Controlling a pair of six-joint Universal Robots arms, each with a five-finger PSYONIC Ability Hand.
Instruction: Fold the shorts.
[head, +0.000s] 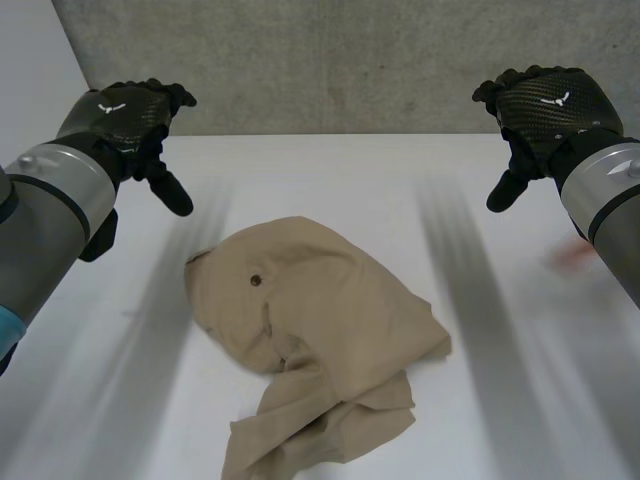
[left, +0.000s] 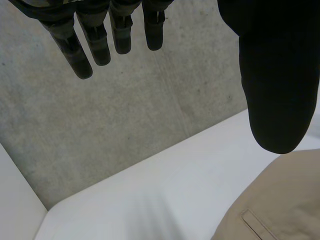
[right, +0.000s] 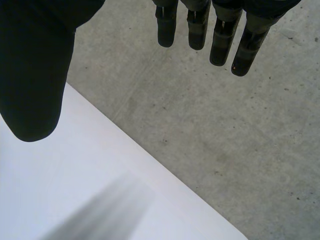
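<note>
Left hand (head: 125, 110) at 10 o'clock, right hand (head: 550, 100) at 2 of the crumpled khaki shorts (head: 310, 330), both slack-fingered, empty; light limp cloth, probably best pinched near the dark button (head: 256, 280).

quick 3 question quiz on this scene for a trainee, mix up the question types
1. True or false: the left hand is gripping the shorts.
2. Multiple choice: the shorts are A) folded into a neat rectangle, B) lying crumpled on the table, C) lifted in the air.
3. Fill in: the right hand has its fingers ____ and holds nothing.

Key: 1 false; 2 B; 3 open.
</note>
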